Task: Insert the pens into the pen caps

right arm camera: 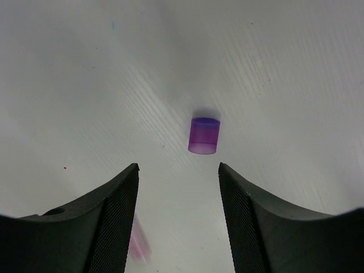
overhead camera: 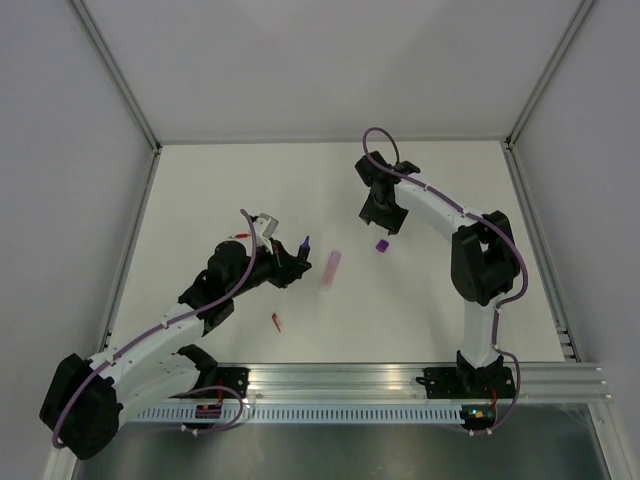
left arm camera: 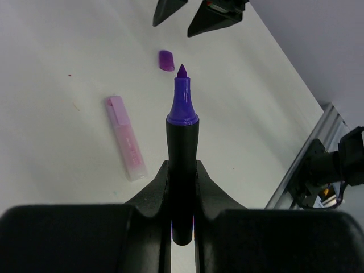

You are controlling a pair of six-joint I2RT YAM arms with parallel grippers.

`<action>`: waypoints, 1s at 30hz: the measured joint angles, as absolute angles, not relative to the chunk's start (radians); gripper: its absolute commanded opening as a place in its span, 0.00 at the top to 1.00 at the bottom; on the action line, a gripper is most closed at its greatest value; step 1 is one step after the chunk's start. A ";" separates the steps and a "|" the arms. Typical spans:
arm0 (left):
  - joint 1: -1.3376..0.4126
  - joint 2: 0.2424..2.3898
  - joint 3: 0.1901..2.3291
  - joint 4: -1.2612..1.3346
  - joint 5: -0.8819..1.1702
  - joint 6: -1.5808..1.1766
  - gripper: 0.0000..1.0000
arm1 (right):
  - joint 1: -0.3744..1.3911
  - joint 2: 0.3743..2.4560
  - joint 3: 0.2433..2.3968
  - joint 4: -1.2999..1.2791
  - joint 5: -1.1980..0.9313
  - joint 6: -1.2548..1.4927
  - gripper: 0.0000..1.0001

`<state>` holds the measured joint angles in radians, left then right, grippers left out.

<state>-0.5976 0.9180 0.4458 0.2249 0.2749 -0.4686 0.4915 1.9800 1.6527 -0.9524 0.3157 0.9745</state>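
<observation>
A thin red pen piece (overhead camera: 276,321) lies nearest on the table (overhead camera: 250,180). The left gripper (left arm camera: 182,170) pinches a black purple-tipped marker (left arm camera: 182,108), with a pink marker (left arm camera: 126,139) lying just beyond. Farther off, the right gripper (right arm camera: 178,168) stands spread just short of the purple cap (right arm camera: 204,135).

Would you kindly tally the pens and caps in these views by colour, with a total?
Purple: 2 (the purple-tipped marker and the purple cap)
Pink: 1 (the pink marker)
Red: 2 (the slim red pieces, too small to tell pen from cap)
Total: 5
</observation>
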 measured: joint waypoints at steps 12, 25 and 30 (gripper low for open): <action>-0.617 0.963 0.452 0.321 0.477 -0.454 0.98 | 0.492 2.017 1.606 -0.973 0.345 1.122 0.38; -0.632 0.985 0.453 0.339 0.527 -0.454 0.98 | 0.492 2.028 1.516 -0.917 0.368 1.137 0.39; -0.640 0.985 0.453 0.339 0.527 -0.453 0.98 | 0.492 2.030 1.499 -0.884 0.368 1.139 0.40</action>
<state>-0.6395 0.9848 0.4534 0.3393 0.5274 -0.4534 0.4919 2.0300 1.4986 -0.8837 0.3683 1.1389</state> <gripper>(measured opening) 0.166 0.603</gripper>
